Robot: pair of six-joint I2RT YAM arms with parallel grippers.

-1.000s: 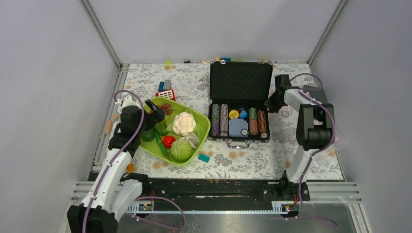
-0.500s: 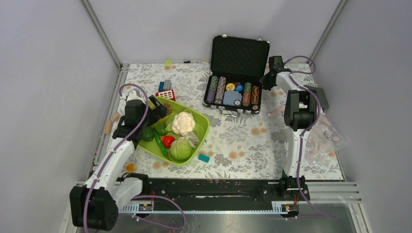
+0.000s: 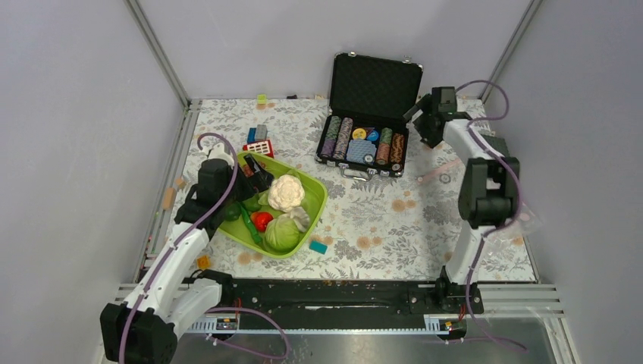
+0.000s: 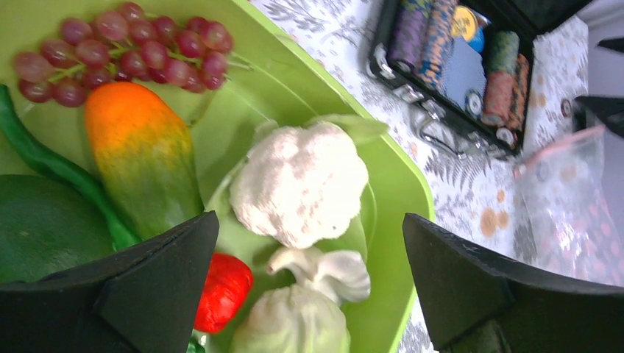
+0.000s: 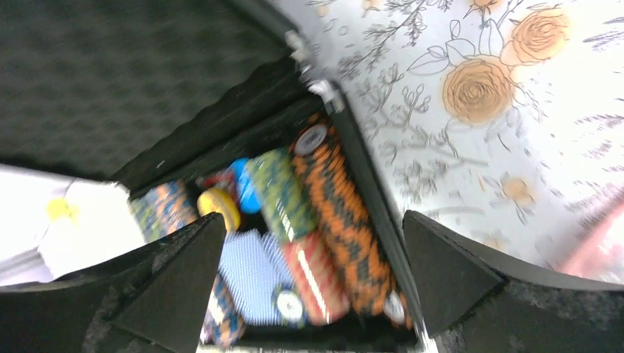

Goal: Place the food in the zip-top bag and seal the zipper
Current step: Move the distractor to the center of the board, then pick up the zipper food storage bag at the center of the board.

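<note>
The food lies in a lime-green tray [image 3: 317, 203]: white cauliflower [image 3: 286, 192], pale green cabbage [image 3: 282, 235], red tomato [image 3: 262, 221]. The left wrist view also shows grapes [image 4: 125, 48], an orange fruit [image 4: 140, 154], a dark green fruit [image 4: 44, 228] and a green pod [image 4: 51, 165]. My left gripper [image 3: 258, 171] [image 4: 309, 220] hovers open over the tray's back left, holding nothing. The clear zip-top bag [image 3: 523, 220] [image 4: 574, 213] lies flat at the right, its pink zipper [image 3: 434, 173] [image 4: 563, 143] facing the centre. My right gripper [image 3: 419, 121] [image 5: 313, 217] stands open beside the chip case, empty.
An open black poker chip case [image 3: 364, 140] stands at the back centre, lid upright. Coloured building blocks [image 3: 259, 140] lie behind the tray, and a teal block [image 3: 318, 246] in front of it. Grey walls and metal rails ring the floral table [image 3: 394, 227].
The chip case has shifted toward the back wall with my right gripper at its right side, and that gripper has opened. My left gripper has edged farther over the tray.
</note>
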